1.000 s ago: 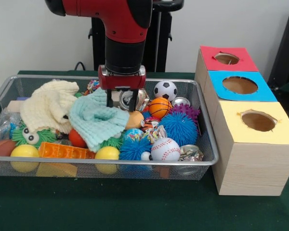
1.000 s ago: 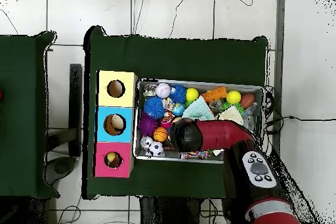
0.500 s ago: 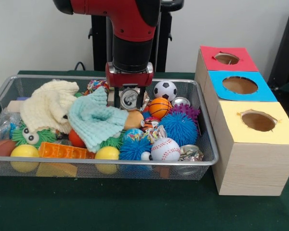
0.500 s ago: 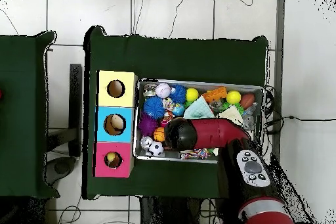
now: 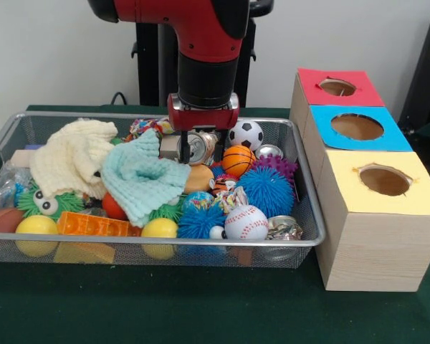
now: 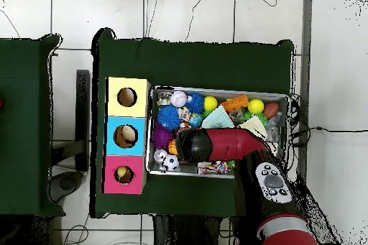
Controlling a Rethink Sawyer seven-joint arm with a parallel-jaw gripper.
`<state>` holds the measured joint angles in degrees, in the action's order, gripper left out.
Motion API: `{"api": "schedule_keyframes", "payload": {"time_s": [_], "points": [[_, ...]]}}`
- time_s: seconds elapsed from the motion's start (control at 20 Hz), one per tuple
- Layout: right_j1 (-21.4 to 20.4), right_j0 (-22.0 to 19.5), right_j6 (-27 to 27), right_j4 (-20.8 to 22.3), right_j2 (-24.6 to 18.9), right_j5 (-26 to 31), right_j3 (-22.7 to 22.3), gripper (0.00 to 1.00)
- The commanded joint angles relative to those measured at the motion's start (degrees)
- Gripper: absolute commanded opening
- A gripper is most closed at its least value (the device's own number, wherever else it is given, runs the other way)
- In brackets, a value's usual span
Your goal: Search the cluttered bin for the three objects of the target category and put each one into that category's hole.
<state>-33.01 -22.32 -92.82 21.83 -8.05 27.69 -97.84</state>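
In the front view my gripper (image 5: 201, 149) hangs over the back middle of the wire bin (image 5: 312, 236), open around a silver can (image 5: 194, 147) that lies sideways between the fingers, still resting in the clutter. Another silver can (image 5: 270, 151) sits behind the purple spiky ball, and a crushed can (image 5: 284, 228) lies at the bin's front right corner. Right of the bin stand three boxes with holes: red (image 5: 337, 87), blue (image 5: 357, 127) and yellow (image 5: 384, 180). From overhead the red arm (image 6: 215, 145) covers the gripper and the can.
Below and around the gripper lie a soccer ball (image 5: 246, 134), a basketball (image 5: 238, 160), a blue spiky ball (image 5: 266, 190), a baseball (image 5: 246, 222), a teal cloth (image 5: 143, 179) and a cream cloth (image 5: 72, 158). The boxes (image 6: 126, 136) stand close against the bin's side.
The gripper stayed open and shifted right in the front view, toward the boxes.
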Motion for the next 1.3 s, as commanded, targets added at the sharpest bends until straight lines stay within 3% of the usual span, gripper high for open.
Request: {"api": "schedule_keyframes", "payload": {"time_s": [0.05,0.85,1.3], "points": [[2.71,-1.68,-5.47,-1.24,-3.37,-3.16,-0.72,1.0],[9.23,1.24,-11.18,-2.13,-1.22,-16.31,-0.4,1.0],[10.97,2.16,-11.97,-4.86,-0.56,-17.43,0.16,1.0]]}}
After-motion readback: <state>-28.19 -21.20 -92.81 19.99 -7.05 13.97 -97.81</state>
